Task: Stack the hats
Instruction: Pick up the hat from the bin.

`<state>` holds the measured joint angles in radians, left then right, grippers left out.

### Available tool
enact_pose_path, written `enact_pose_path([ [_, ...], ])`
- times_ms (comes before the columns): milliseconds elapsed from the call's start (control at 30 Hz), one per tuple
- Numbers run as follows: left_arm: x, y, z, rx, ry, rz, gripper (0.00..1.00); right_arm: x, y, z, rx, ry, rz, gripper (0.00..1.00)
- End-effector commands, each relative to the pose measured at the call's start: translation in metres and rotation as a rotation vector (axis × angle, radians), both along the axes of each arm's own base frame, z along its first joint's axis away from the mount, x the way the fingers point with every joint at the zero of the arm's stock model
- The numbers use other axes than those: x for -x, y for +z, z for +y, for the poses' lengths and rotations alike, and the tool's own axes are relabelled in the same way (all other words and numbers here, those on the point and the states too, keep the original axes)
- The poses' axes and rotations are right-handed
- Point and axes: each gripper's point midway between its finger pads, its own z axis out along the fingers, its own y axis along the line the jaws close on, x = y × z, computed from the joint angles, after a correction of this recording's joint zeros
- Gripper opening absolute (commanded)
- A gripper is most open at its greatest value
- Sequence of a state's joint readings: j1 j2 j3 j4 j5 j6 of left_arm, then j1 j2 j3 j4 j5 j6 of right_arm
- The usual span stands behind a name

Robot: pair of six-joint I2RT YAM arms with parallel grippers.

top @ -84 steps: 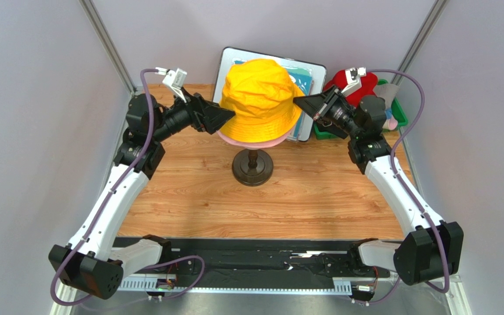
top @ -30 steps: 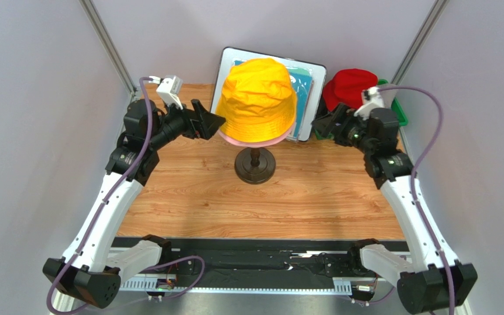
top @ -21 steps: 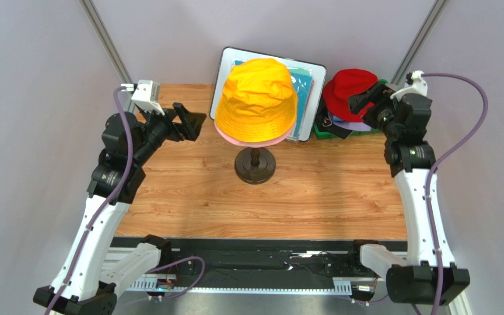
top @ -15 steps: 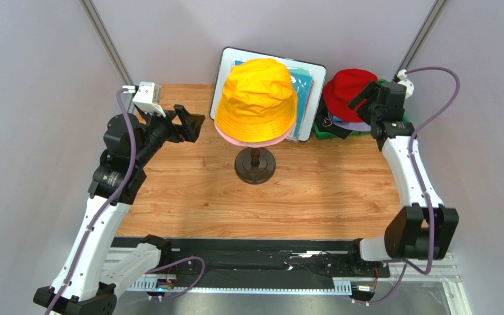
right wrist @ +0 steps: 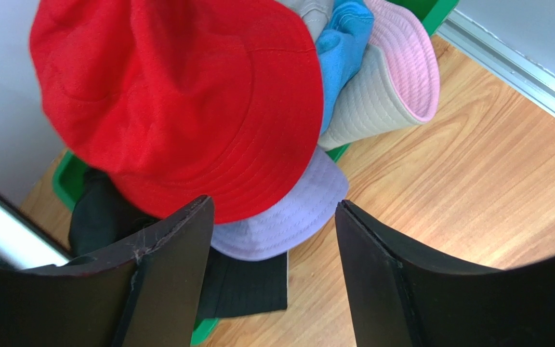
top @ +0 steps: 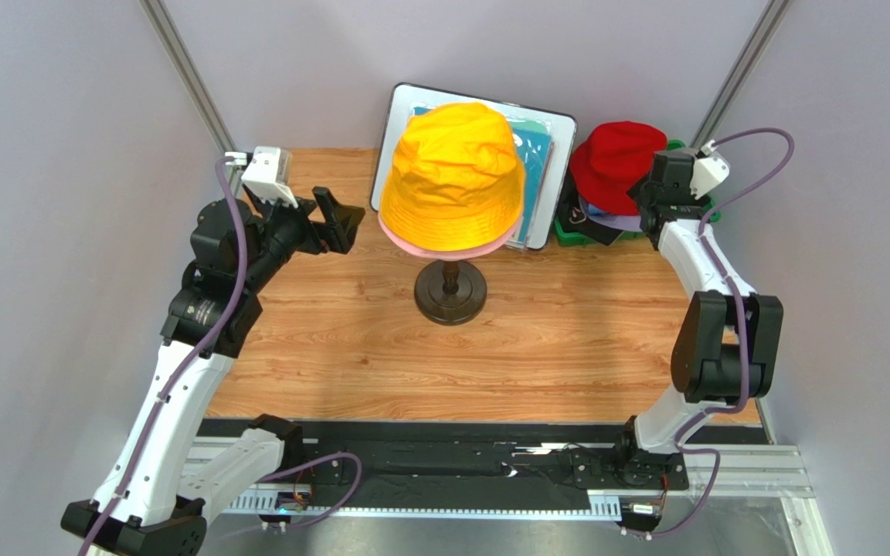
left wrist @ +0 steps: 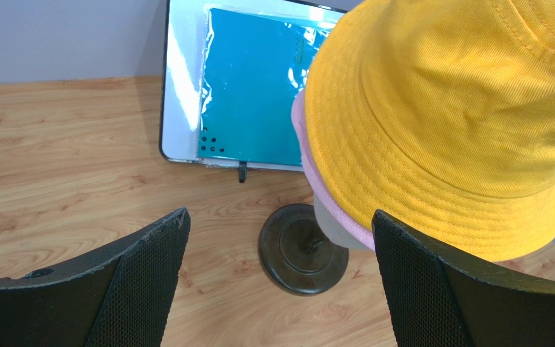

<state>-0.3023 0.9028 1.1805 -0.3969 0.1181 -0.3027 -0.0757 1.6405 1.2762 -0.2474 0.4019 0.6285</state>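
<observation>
Just let go of the orange-yellow hat and pulled both arms back off it. Sits snug on the mannequin stand now, right over the pink hat, showing only a pink rim below. So reads like hat two done, on to number three.

Swung the right gripper out to the far right corner, above the pile in the green bin: red hat on top, lavender hat under it, blue hat and black hat tucked in too. Pointing down at the red brim, fingers partway apart, nothing between them yet. Can't tell if touching cloth.

Parked the left gripper just left of the stand, forearm reaching in, aimed at the yellow brim, fingers spread wide, empty. Probably going for red next.
</observation>
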Motion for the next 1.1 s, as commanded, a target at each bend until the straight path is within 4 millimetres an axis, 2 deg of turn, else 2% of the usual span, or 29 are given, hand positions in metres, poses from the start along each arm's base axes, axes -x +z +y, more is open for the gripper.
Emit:
enact_pose_path([
  [0, 0.0, 0.001, -0.002, -0.018, -0.018, -0.013, 0.99, -0.018, 0.011, -0.019, 0.012, -0.091, -0.097, 0.65],
  [333, -0.002, -0.003, -0.007, -0.011, -0.04, 0.003, 0.99, -0.036, -0.03, -0.026, -0.01, -0.125, -0.062, 0.62],
  [467, -0.004, -0.004, -0.004, -0.008, -0.032, 0.006, 0.99, -0.046, -0.037, -0.028, -0.015, -0.126, -0.069, 0.62],
  [567, -0.006, -0.004, -0.002, -0.003, -0.023, 0.007, 0.99, -0.058, -0.029, -0.03, -0.007, -0.12, -0.129, 0.56],
  [700, -0.007, -0.006, -0.001, 0.006, -0.028, 0.013, 0.99, -0.067, -0.022, -0.032, 0.012, -0.112, -0.163, 0.34],
  [733, -0.008, -0.006, -0.001, 0.008, -0.028, 0.014, 0.99, -0.068, -0.021, -0.032, 0.021, -0.107, -0.162, 0.31],
  [833, -0.009, -0.006, 0.001, 0.012, -0.023, 0.016, 0.99, -0.064, -0.016, -0.032, 0.027, -0.104, -0.169, 0.22],
  [900, -0.009, -0.007, 0.001, 0.016, -0.023, 0.018, 0.98, -0.06, -0.006, -0.031, 0.025, -0.101, -0.202, 0.17],
  [1000, -0.008, -0.006, 0.001, 0.02, -0.025, 0.016, 0.98, -0.052, 0.012, -0.028, 0.028, -0.089, -0.25, 0.04],
  [1067, -0.008, -0.006, 0.001, 0.022, -0.028, 0.017, 0.98, -0.05, 0.023, -0.027, 0.031, -0.082, -0.276, 0.02],
])
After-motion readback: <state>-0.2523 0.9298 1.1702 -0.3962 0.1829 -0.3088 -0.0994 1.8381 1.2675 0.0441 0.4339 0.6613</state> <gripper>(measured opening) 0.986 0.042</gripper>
